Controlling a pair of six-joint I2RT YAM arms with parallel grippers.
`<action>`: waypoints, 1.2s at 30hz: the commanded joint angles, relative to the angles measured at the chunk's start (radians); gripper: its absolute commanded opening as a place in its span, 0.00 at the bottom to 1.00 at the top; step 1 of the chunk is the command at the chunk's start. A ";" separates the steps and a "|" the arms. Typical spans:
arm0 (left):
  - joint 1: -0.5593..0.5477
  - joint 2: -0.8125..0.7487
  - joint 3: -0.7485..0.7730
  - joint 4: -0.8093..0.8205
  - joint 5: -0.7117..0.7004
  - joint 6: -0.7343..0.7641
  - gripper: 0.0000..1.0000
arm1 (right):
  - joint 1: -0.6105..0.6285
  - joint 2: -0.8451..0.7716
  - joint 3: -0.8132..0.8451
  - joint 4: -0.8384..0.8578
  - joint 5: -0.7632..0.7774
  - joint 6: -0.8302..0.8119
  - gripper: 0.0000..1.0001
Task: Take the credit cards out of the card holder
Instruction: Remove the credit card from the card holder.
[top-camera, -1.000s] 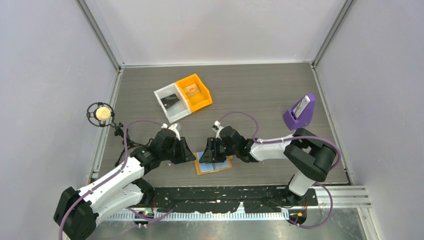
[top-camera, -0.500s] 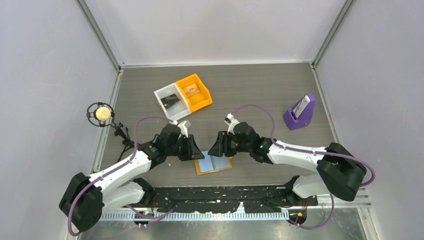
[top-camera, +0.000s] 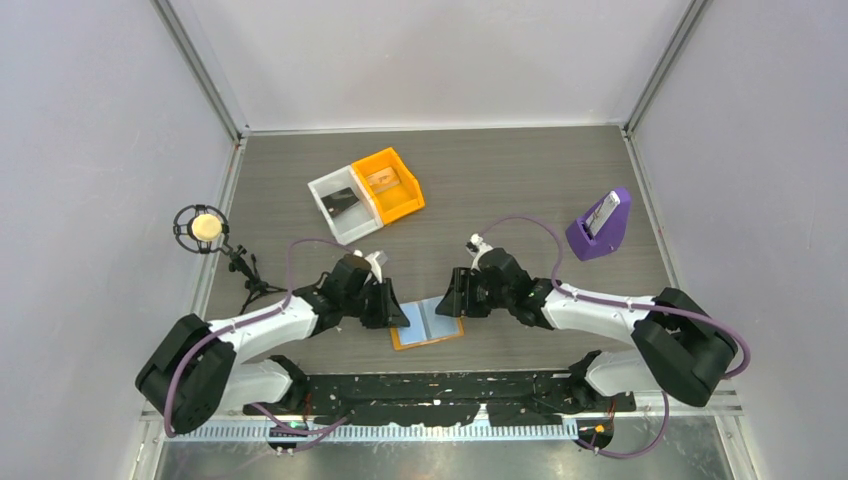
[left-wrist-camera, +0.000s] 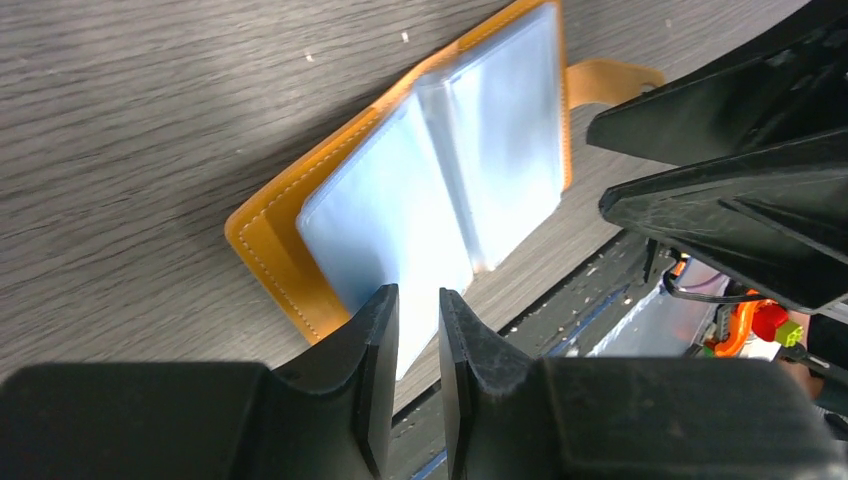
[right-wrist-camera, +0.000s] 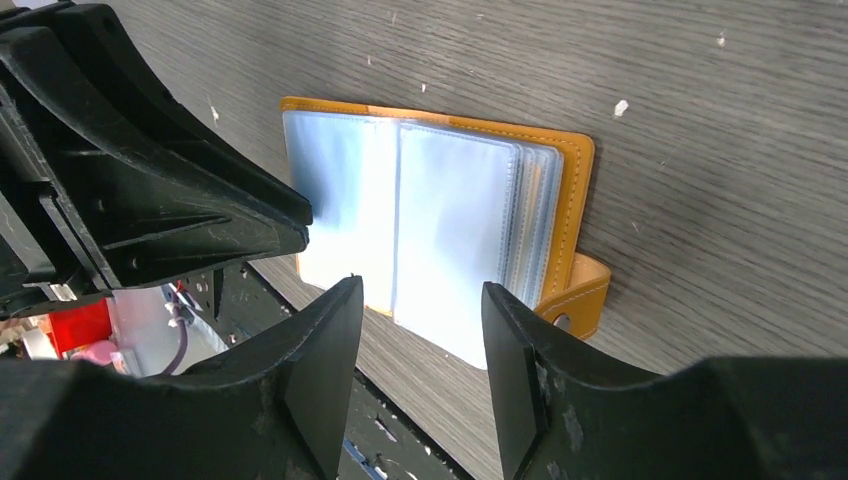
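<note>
The card holder (top-camera: 428, 324) lies open and flat near the table's front edge, orange with two light blue pocket panels. It also shows in the left wrist view (left-wrist-camera: 440, 190) and the right wrist view (right-wrist-camera: 430, 190). No card shows in its pockets. My left gripper (top-camera: 395, 312) hangs at its left edge, the jaws a narrow gap apart and empty (left-wrist-camera: 419, 295). My right gripper (top-camera: 452, 300) is at its upper right corner, open and empty (right-wrist-camera: 422, 290). Neither touches the holder.
A clear bin (top-camera: 322, 190) with a dark card and an orange bin (top-camera: 408, 196) with a card stand at the back left. A purple wedge stand (top-camera: 582, 238) is at the right. The black base rail (top-camera: 450, 385) runs just below the holder.
My right gripper has drawn back up and to the right off the card holder, which now lies uncovered. My left gripper has moved right and down to the holder's left edge.
</note>
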 joint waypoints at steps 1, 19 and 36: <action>-0.003 0.018 -0.022 0.068 -0.025 0.029 0.23 | -0.001 0.026 -0.004 0.027 0.024 -0.013 0.55; -0.008 0.051 -0.082 0.149 -0.027 0.008 0.23 | -0.001 0.076 -0.014 0.124 -0.058 0.019 0.49; -0.007 -0.010 -0.034 -0.041 -0.083 0.047 0.23 | 0.010 -0.017 0.027 0.035 -0.063 0.020 0.52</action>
